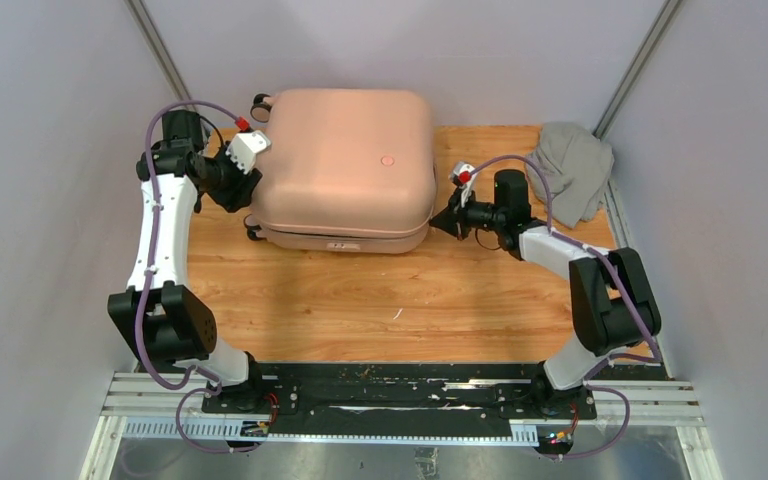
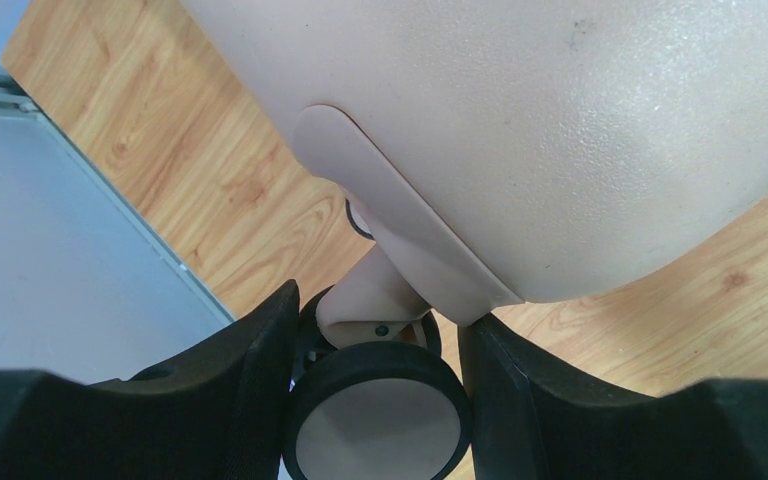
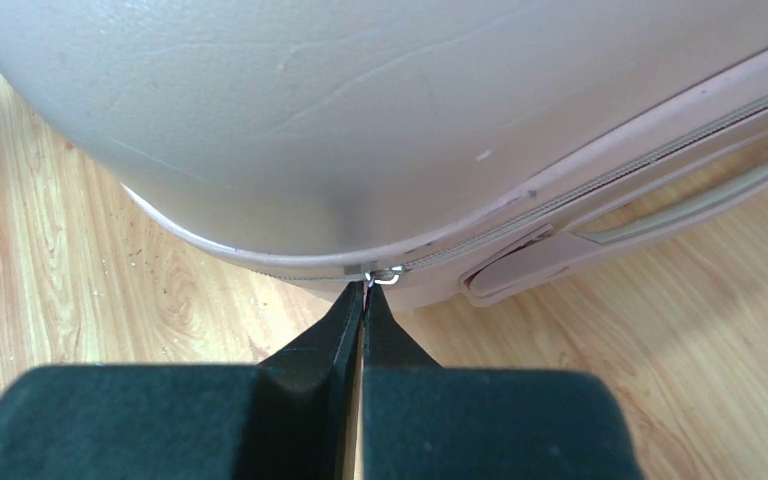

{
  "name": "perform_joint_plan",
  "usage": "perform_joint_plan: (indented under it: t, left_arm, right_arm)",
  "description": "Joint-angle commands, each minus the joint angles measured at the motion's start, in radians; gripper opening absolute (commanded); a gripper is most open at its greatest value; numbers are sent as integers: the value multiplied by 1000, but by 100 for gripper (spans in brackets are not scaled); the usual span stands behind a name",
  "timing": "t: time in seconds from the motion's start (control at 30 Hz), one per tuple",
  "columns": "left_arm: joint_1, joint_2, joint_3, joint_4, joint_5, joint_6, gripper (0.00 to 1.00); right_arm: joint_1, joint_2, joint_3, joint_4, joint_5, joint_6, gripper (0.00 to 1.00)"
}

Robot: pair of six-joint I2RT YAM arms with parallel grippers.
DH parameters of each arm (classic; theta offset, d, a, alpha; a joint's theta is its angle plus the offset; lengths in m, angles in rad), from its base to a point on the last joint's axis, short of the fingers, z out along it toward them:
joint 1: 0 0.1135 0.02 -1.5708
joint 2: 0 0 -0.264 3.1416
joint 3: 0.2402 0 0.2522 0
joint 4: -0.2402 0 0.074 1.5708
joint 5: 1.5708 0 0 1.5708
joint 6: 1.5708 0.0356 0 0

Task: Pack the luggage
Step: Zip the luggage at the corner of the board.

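Note:
The luggage (image 1: 345, 165) is a pale pink hard-shell suitcase lying flat and closed on the wooden table (image 1: 400, 300). My left gripper (image 1: 245, 195) is at its left side. In the left wrist view the left gripper (image 2: 380, 310) has its jaws clamped on either side of a black caster wheel (image 2: 375, 420) under the shell (image 2: 560, 120). My right gripper (image 1: 436, 222) is at the suitcase's near right corner. In the right wrist view the right gripper (image 3: 364, 290) is shut, its tips pinched at the metal zipper pull (image 3: 385, 275) on the seam of the shell (image 3: 360, 120).
A grey cloth bundle (image 1: 570, 165) lies at the back right corner of the table. The suitcase's side handle (image 3: 680, 205) shows to the right of the zipper pull. Grey walls enclose the table on the left, back and right.

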Motion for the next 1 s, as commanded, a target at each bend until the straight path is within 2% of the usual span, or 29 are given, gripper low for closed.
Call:
perform_joint_plan:
  t: [0.0,0.27,0.4,0.53,0.6,0.8,0.93,0.97]
  left_arm:
    - [-13,-61,-17,64,102,-88,0]
    - [-42,-108,-87,64,127,-96,0]
    - [-51,-138,-117,64,149,-112,0]
    - [-52,-157,-137,64,130,-108,0]
    - [-50,-163,-131,64,115,-106,0]
    - [-21,-136,-58,65,123,-136,0]
    - [-20,-126,-45,64,128,-141,0]
    - [-21,-124,-45,64,127,-140,0]
  right_arm:
    - [146,-77,-67,-77,-115,27,0]
    - [272,-165,-160,137,16,169,0]
    - [328,-167,-131,157,58,196,0]
    - [328,-192,-148,149,125,218,1]
    - [303,-214,-177,142,157,230,13]
    - [147,-239,-252,138,123,252,23]
    - [80,-248,-283,151,87,242,44]
    - [70,-259,-288,148,95,235,53]
